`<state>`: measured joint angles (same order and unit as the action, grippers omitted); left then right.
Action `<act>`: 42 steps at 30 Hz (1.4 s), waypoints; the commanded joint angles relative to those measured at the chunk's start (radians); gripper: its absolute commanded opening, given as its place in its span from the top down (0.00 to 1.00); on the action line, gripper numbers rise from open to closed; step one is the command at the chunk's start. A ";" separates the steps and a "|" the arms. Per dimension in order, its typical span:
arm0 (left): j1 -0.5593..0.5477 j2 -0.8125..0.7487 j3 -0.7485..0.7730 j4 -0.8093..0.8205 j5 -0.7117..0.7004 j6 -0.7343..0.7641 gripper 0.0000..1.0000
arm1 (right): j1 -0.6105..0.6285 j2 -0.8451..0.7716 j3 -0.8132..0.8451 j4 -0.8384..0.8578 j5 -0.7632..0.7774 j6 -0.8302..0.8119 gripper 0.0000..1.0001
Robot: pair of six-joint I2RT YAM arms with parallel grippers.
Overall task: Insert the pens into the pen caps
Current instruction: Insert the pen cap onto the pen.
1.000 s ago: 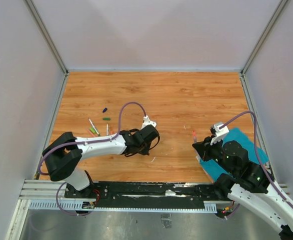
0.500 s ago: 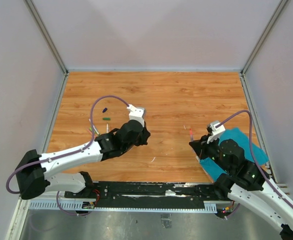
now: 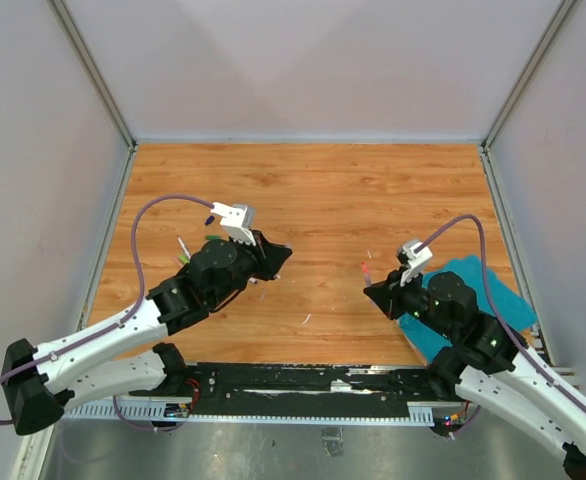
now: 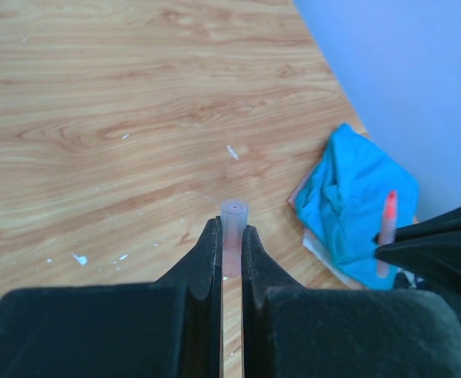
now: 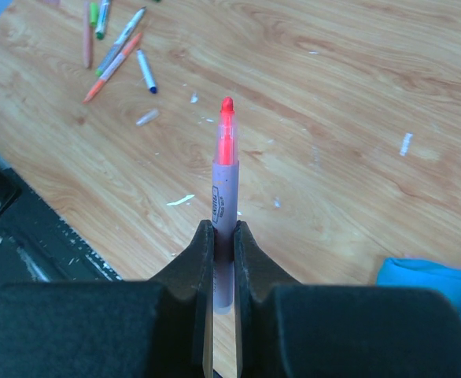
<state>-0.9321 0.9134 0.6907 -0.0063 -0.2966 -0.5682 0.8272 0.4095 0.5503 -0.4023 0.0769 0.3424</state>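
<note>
My left gripper is shut on a pale pink pen cap that sticks out past the fingertips, held above the wood floor. My right gripper is shut on a pen with a grey barrel and a red-pink tip, pointing away from the wrist. That pen also shows in the left wrist view, to the right of the cap and apart from it. Several other pens lie loose at the left, with a purple cap beyond them.
A teal cloth lies on white paper at the right, under my right arm. Small white scraps dot the wooden floor. Grey walls enclose the table; a black rail runs along the near edge.
My left arm has swung its base side leftward and its gripper now points right with the cap. My right gripper has moved left with the pen, so the two grippers face each other.
</note>
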 commanded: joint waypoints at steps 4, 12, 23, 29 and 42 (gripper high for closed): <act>0.003 -0.076 -0.051 0.163 0.110 0.021 1.00 | -0.008 0.094 -0.030 0.200 -0.237 0.009 0.99; 0.003 -0.097 -0.070 0.240 0.178 0.042 1.00 | 0.008 0.160 -0.088 0.368 -0.308 0.119 0.99; 0.003 -0.085 -0.077 0.263 0.200 0.028 1.00 | 0.096 0.223 -0.115 0.477 -0.287 0.154 0.99; 0.003 -0.085 -0.077 0.278 0.215 0.031 0.99 | 0.132 0.220 -0.153 0.557 -0.287 0.166 0.99; 0.003 -0.080 -0.082 0.285 0.210 0.025 0.99 | 0.145 0.182 -0.207 0.615 -0.244 0.198 0.99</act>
<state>-0.9321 0.8356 0.6212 0.2314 -0.0917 -0.5465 0.9581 0.6197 0.3611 0.1654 -0.2062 0.5228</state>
